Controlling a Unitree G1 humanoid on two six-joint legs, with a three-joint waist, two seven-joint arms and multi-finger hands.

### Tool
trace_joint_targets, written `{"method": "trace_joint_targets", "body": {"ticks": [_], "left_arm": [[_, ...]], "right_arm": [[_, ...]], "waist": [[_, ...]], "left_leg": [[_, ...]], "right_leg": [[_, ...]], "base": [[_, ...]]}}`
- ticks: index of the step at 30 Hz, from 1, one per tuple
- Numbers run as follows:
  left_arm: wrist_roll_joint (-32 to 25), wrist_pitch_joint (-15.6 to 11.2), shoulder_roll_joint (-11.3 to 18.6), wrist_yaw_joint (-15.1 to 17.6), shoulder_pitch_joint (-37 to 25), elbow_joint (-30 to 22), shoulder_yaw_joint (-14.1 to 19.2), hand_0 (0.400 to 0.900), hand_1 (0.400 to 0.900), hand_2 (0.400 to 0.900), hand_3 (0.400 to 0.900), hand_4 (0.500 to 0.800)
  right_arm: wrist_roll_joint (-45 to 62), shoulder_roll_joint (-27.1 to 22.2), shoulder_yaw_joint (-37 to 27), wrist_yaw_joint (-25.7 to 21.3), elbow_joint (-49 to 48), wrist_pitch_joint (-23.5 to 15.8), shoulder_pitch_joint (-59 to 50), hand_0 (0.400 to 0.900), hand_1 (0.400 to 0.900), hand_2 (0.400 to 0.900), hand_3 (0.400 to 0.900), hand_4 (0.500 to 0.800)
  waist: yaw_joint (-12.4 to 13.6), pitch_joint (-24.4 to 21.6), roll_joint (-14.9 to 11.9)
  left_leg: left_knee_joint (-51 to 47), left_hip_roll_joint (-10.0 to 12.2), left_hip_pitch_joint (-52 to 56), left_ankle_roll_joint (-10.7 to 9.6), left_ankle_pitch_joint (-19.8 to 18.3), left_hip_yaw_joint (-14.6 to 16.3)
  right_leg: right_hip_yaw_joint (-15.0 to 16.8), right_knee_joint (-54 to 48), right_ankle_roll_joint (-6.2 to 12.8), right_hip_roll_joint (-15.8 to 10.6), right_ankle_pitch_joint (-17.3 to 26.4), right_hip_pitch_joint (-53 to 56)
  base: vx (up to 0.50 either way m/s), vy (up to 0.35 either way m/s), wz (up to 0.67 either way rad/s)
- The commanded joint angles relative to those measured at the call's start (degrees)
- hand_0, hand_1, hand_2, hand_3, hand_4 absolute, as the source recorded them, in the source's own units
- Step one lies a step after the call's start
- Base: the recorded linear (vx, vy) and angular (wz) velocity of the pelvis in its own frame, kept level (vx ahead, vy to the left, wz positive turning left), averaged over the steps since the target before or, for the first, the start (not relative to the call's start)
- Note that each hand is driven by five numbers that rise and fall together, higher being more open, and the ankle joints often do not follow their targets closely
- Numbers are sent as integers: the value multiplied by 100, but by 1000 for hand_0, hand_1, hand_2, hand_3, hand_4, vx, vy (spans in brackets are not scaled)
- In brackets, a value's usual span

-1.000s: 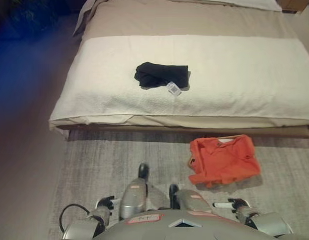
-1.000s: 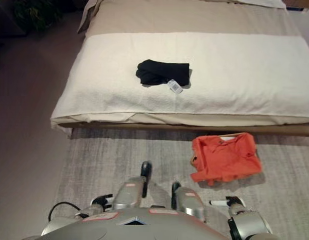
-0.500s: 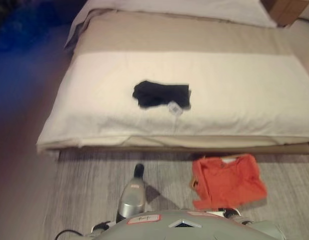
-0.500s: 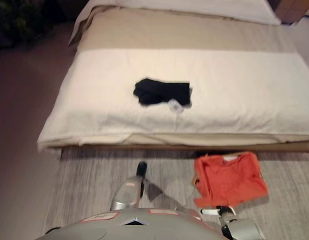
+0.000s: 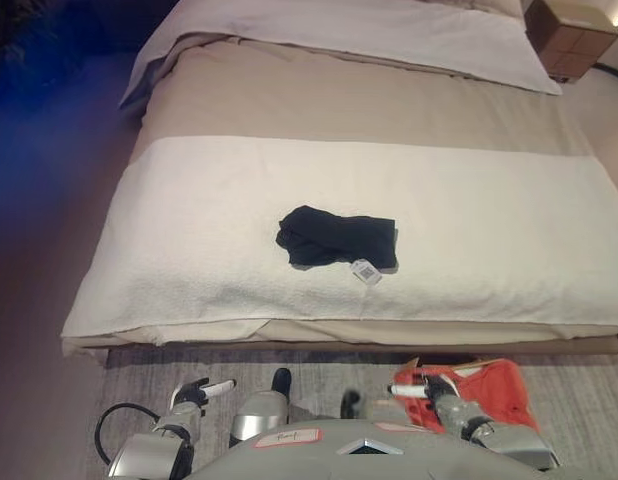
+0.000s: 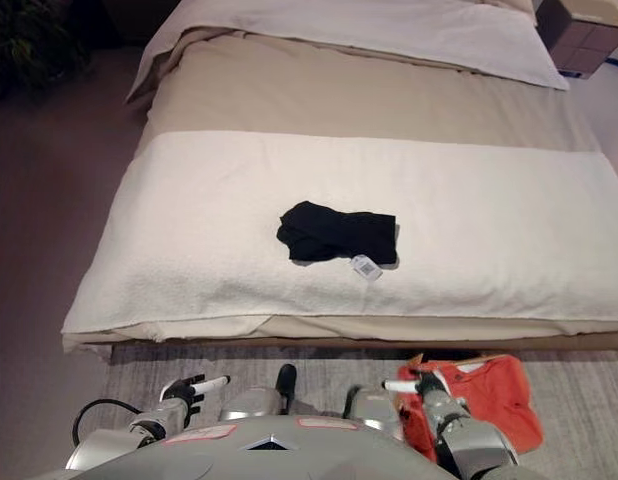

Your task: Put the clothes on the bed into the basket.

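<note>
While black garment (image 6: 338, 233) stays put — right robot hand (image 6: 417, 384) has risen.

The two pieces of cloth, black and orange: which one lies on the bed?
The black folded garment, with a small white tag at its near edge, lies on the bed's white blanket. The orange cloth is over the basket on the grey rug, beside the right hand.
</note>
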Motion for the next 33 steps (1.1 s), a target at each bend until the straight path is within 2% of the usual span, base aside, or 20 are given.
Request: {"method": "trace_joint_targets", "body": {"ticks": [1, 4, 7, 12, 17, 22, 33], "left_arm": [[326, -69, 193, 165, 118, 64, -5, 900, 900, 900, 900, 800], [314, -163, 165, 332, 211, 21, 52, 900, 900, 900, 900, 800], [262, -230, 70, 429, 279, 25, 39, 900, 900, 900, 900, 800], [161, -284, -106, 457, 210, -70, -340, 900, 900, 900, 900, 800], [-92, -276, -214, 545, 162, -86, -533, 900, 900, 900, 900, 800], [-381, -317, -319, 647, -4, -168, -753, 900, 900, 900, 900, 800], [-758, -322, -355, 796, -279, -190, -1004, 900, 900, 900, 900, 800]], "right_arm": [[-1027, -472, 510, -478, -72, 97, -29, 900, 900, 900, 900, 800], [-1635, -775, 759, -755, -353, 88, -373, 900, 900, 900, 900, 800], [-2120, -1079, 1041, -927, -604, 90, -995, 900, 900, 900, 900, 800], [-2596, -1440, 1617, -1122, -566, 216, -2368, 900, 900, 900, 900, 800], [-2743, -1415, 2111, -1181, -661, 328, -3442, 900, 900, 900, 900, 800], [-2769, -1284, 2494, -1228, -687, 380, -4393, 900, 900, 900, 900, 800], [-2272, -1065, 2681, -1333, -535, 375, -5396, 900, 900, 900, 900, 800]], "waist": [[19, 186, -154], [51, 225, -251], [110, 153, -243], [201, 188, -99], [268, 287, -7], [358, 576, 103], [627, 1272, 200]], "left_leg": [[-36, -314, -81, -791, 158, -71], [-36, -452, 11, -727, 31, -62], [-36, -423, -75, -744, -44, -2], [-36, -336, -362, -859, 21, -122], [-36, -252, -602, -936, 81, -176], [-36, -219, -945, -992, 228, -244], [-36, -208, -1713, -1096, 539, -550]], "right_leg": [[-12, -29, 57, -121, 1133, -321], [7, -130, 82, -180, 1245, -187], [2, -227, 79, -192, 1237, -94], [-146, -236, 7, -178, 1155, -217], [-237, -223, -10, -188, 1107, -339], [-262, -26, -51, -184, 1043, -679], [-512, 125, -102, -162, 1042, -1278]], "base": [[153, -74, 19], [110, -65, 8], [83, -86, 2], [11, -67, 15], [-16, -51, 4], [-88, -28, 7], [-56, -46, 15]]}}
